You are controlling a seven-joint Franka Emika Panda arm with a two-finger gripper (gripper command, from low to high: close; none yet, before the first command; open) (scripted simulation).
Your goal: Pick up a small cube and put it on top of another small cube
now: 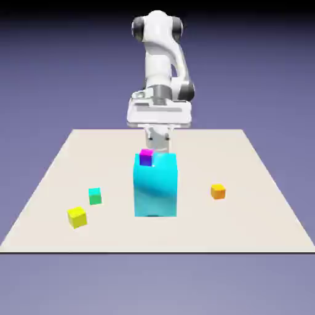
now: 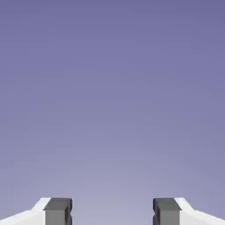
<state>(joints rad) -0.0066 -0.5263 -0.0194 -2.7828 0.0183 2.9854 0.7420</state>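
- Gripper (image 2: 112, 213) first: your hand view shows the two grey fingertips (image 2: 57, 211) standing well apart with nothing between them, just blue-violet backdrop, so you're holding zilch right now.
- Going near to far in the exterior view: the small yellow cube (image 1: 77, 216) sits closest to the front edge of the table (image 1: 258, 227), on the exterior view's left.
- Just behind it and near it is the small teal-green cube (image 1: 95, 196), the one you're meant to grab. It's flat on the table, untouched, not on top of anything.
- Middle of the table you've got the big cyan block (image 1: 156, 184), standing tall.
- Off to the exterior view's right, well apart from the rest, there's the small orange cube (image 1: 218, 191).
- A tiny magenta-purple cube (image 1: 146, 157) shows at the block's top far edge; can't tell if it's sitting on the block or behind it.
- Farthest back, the arm hangs behind the block with its hand in full view above it.
- So progress-wise I'd say nothing's done yet: no grasp, no lift, no stack. You've got the whole reach, pick, carry and place ahead of you.
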